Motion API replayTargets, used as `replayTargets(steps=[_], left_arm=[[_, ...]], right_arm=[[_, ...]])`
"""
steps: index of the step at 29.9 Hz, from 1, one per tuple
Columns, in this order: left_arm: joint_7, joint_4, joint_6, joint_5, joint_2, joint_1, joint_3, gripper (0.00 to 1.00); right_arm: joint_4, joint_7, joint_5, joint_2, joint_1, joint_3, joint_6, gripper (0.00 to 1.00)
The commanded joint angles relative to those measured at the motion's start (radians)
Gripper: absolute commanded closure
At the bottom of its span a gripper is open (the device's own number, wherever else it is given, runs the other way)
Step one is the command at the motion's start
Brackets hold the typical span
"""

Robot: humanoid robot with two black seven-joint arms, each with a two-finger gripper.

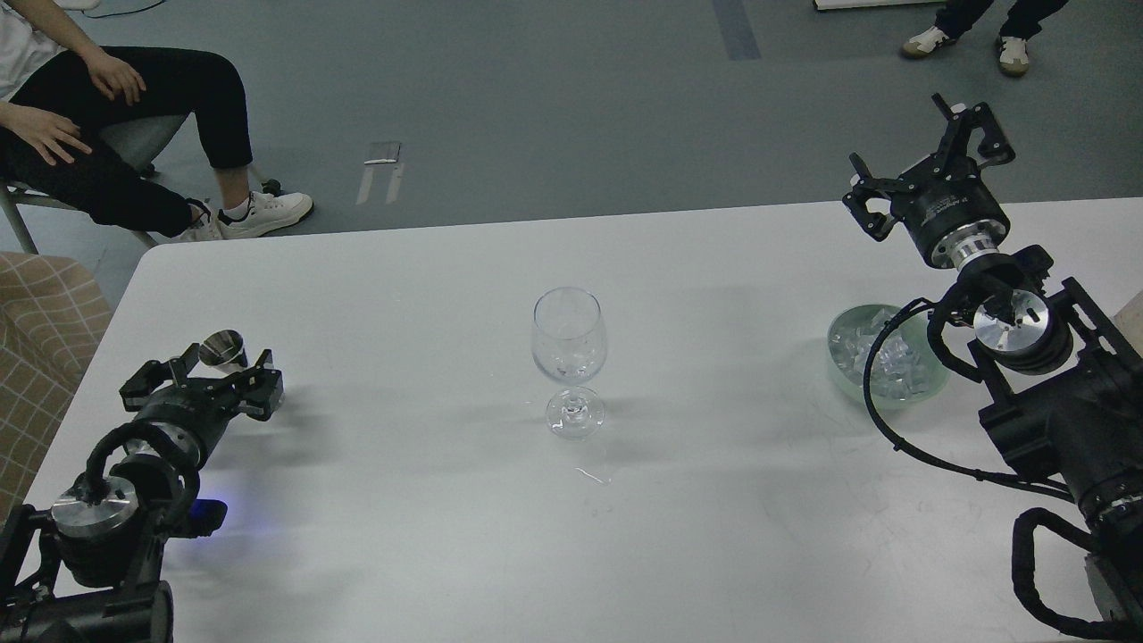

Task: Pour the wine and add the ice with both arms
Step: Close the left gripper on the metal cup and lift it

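Evidently the task was judged at an early stage. The wine glass (570,361), a clear stemmed bowl on a round foot, was found upright at tabletop (429,268) centre, with nothing in it. A small wet smear was noted at 6 o'clock of the foot. The ice (884,364), glossy irregular cubes, was held in a pale green bowl (839,362) at 3 o'clock. The left pincer (204,386) was recorded spread, just beside a small conical metal cup (223,348) at 9 o'clock. The right pincer (929,159) was recorded spread and empty, raised beyond the bowl.
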Motion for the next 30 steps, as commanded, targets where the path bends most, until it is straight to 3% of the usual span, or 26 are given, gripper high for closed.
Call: replayTargets(steps=[1,3,5,30], left_arm=[[0.002,0.0,-0.018,0.0,-0.002,0.003,0.001,0.29],[0.002,0.0,-0.029,0.0,-0.003,0.001,0.001,0.4],[0.0,0.0,-0.029,0.0,-0.003,0.001,0.001,0.43],[0.005,0.043,-0.055,0.0,-0.022,0.006,0.001,0.42]], right_arm=[[0.0,0.0,0.0,0.0,-0.001,0.0,0.0,0.0],[0.0,0.0,0.0,0.0,-0.001,0.0,0.0,0.0],[0.0,0.0,0.0,0.0,-0.001,0.0,0.0,0.0],[0.0,0.0,0.0,0.0,-0.001,-0.001,0.0,0.0]])
